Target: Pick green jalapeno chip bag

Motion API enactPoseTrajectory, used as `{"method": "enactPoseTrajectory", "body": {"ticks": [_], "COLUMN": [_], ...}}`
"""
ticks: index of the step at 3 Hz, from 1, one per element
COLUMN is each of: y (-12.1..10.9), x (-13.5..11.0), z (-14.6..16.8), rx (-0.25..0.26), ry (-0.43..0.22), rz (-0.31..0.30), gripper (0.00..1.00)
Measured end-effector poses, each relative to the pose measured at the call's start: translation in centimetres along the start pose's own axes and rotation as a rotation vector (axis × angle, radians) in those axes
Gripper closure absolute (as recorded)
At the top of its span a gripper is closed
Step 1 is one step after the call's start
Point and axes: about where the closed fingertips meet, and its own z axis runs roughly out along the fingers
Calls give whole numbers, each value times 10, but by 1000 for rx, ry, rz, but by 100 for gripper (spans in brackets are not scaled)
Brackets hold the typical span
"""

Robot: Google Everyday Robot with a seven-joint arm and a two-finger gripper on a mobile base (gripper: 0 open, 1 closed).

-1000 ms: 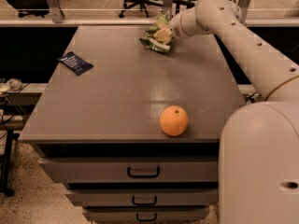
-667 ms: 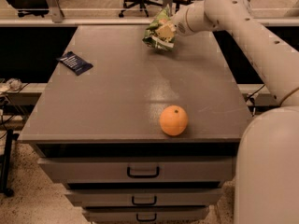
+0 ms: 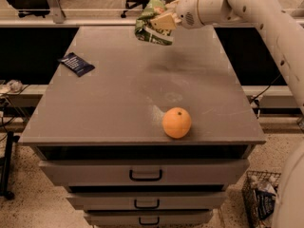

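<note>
The green jalapeno chip bag [image 3: 151, 23] is crinkled and hangs in the air above the far edge of the grey cabinet top [image 3: 118, 99]. My gripper [image 3: 163, 20] is shut on the bag, reaching in from the upper right on the white arm [image 3: 247, 4]. The bag's lower end dangles just over the back of the top.
An orange [image 3: 176, 122] sits near the front right of the top. A small flat dark-blue packet [image 3: 76, 63] lies at the left. Drawers [image 3: 145, 174] front the cabinet. A wire basket [image 3: 260, 201] stands on the floor at the lower right. Office chairs stand behind.
The gripper has lifted the chip bag off the cabinet top and raised it higher. The arm has moved up with it. The orange and blue packet stay put.
</note>
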Motion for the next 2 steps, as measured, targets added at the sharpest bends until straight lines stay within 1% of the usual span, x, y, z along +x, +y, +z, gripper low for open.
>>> {"method": "enactPoseTrajectory", "body": {"ticks": [1, 2], "y": [20, 23], "x": [-24, -26], "z": [-11, -11], "rx": [-82, -95], "ry": [-68, -75], "rz": [40, 46], "gripper": [100, 100]}}
